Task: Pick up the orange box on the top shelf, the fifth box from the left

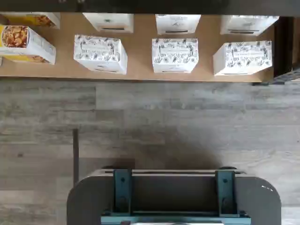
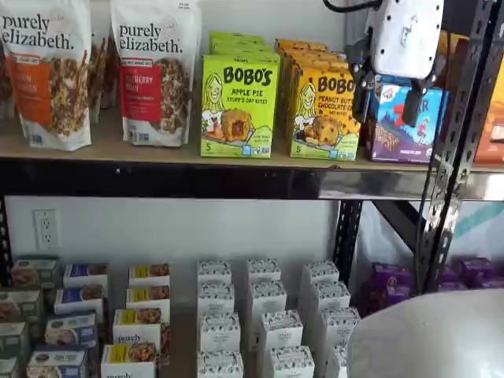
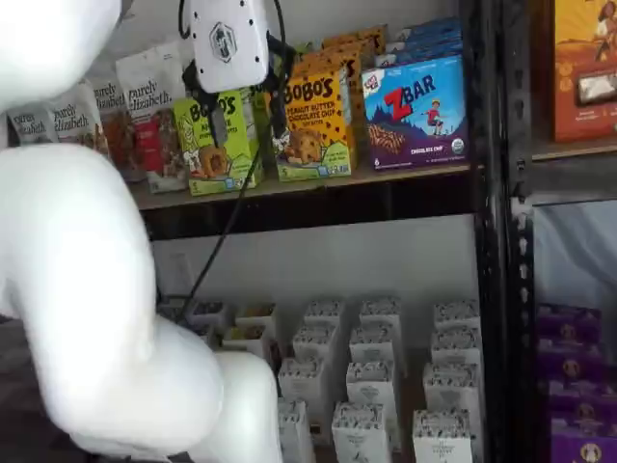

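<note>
The orange box point(image 2: 324, 114) stands on the top shelf point(image 2: 118, 150) between a green Bobo's box point(image 2: 239, 106) and a blue-purple ZBar box point(image 2: 398, 130). It shows in both shelf views, with more of the same cartons behind it point(image 3: 313, 125). My gripper point(image 2: 387, 101) hangs in front of the shelf at box height, open and empty, with a plain gap between its black fingers. It stands apart from the boxes. In a shelf view it point(image 3: 246, 116) lies in front of the green box point(image 3: 214, 149). The wrist view shows no orange box.
Granola bags point(image 2: 47, 71) stand left on the top shelf. Black perforated uprights point(image 2: 457, 142) frame the right side. Small white boxes point(image 2: 268, 315) fill the lower level and show in the wrist view point(image 1: 174, 55). My white arm point(image 3: 87, 289) fills the left foreground.
</note>
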Robot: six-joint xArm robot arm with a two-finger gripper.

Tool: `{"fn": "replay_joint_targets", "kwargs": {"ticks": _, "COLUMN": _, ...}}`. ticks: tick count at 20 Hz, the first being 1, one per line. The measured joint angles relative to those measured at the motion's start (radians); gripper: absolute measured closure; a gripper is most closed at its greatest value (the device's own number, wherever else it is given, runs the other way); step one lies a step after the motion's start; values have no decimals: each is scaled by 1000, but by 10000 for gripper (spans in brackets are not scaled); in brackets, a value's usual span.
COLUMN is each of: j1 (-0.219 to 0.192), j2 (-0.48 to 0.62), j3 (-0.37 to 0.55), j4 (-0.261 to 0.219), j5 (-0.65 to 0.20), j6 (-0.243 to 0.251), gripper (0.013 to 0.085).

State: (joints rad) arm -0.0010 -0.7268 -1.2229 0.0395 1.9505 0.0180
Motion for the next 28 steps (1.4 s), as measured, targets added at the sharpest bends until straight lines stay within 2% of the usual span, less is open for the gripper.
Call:
{"fn": "replay_joint_targets", "kwargs": {"ticks": 3, "j1": 12, "j2": 54, "j3": -51, "j4": -15, "j5": 92, "j6": 6, "gripper": 130}}
{"fn": "replay_joint_targets", "kwargs": {"ticks": 9, "j1": 8, "j2": 59, "j3": -56, "j4": -12, "j5": 99, "j6": 3, "gripper": 130}}
{"fn": "replay_joint_targets", "kwargs": {"ticks": 14, "j1": -3, "j2": 41, "j3": -33, "j4": 9, "j5": 37, "j6": 1, "gripper": 130}}
{"fn": "replay_joint_targets", "kwargs": {"ticks": 19, "j1": 22, "j2": 18, "j3": 6, "j4": -13, "j5": -73, "j6": 16, "gripper": 130}}
{"fn": "replay_joint_targets", "kwargs": {"ticks": 24, "j1": 30, "j2": 30, "j3": 26, "j4": -12, "j5": -161, "j6": 24, "gripper": 130}}
{"fn": "replay_joint_targets", "kwargs": {"ticks": 26, "j1": 24, "j2": 61, "j3": 7, "j4": -1, "j5": -144, "j6": 21, "gripper": 130}}
{"fn": "replay_joint_targets", "kwargs": {"ticks": 28, "j1": 41, "j2": 89, "j3": -9, "j4": -24, "j5": -125, "j6": 31, "gripper": 130}}
